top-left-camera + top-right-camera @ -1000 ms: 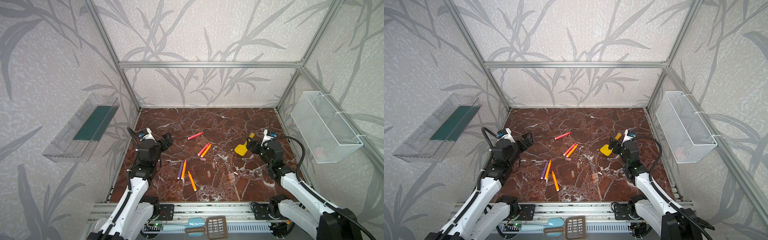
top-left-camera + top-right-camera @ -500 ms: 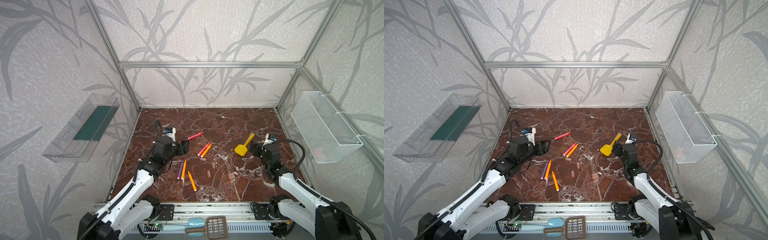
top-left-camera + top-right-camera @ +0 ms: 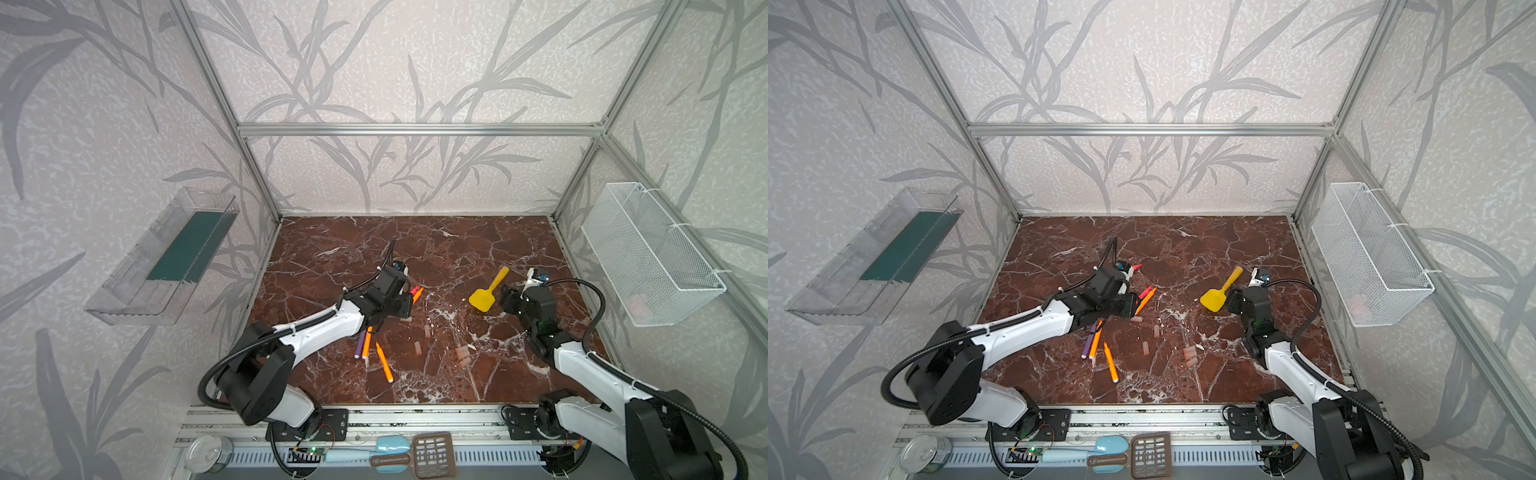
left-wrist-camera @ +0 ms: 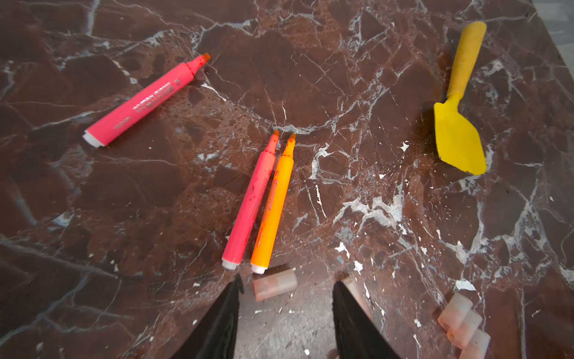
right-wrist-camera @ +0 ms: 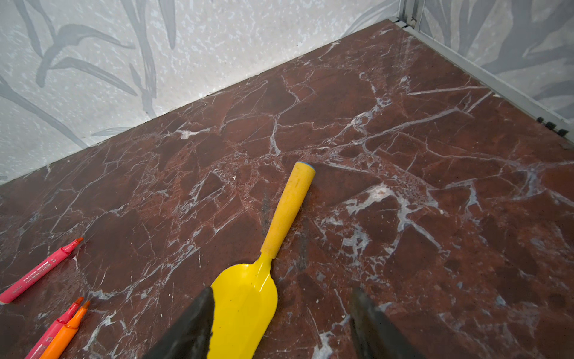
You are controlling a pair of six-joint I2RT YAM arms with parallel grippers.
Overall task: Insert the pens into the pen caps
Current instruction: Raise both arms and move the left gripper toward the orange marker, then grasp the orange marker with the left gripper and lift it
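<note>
Jaws apart, left gripper (image 4: pixel 287 283) sits by a likely light, stiff, slippery pen cap (image 4: pixel 275 284), well apart from yellow spatula (image 4: pixel 456 136); pinch mid-tube; right gripper (image 5: pixel 282 292), also apart, over spatula

1. Three orange pens (image 3: pixel 366 345) (image 3: pixel 383 361) (image 4: pixel 273 202).
2. Two red-pink pens (image 4: pixel 139 102) (image 4: pixel 251 202).
3. One purple pen (image 3: pixel 360 345).
4. Six pen caps (image 4: pixel 275 284) (image 3: pixel 427 331) (image 3: pixel 417 348) (image 4: pixel 455 310) (image 4: pixel 466 326) (image 4: pixel 476 345), three of them bunched together.
5. One yellow spatula (image 3: pixel 482 299).
6. One wire basket (image 3: pixel 648 257), one clear tray (image 3: pixel 137 291).
7. Past the counter's (image 3: pixel 457 249) front edge: one tin can (image 3: pixel 208 453), one brown slotted spatula (image 3: pixel 432 453); pale blue utensils (image 3: pixel 392 444) there too overlapped to count.
</note>
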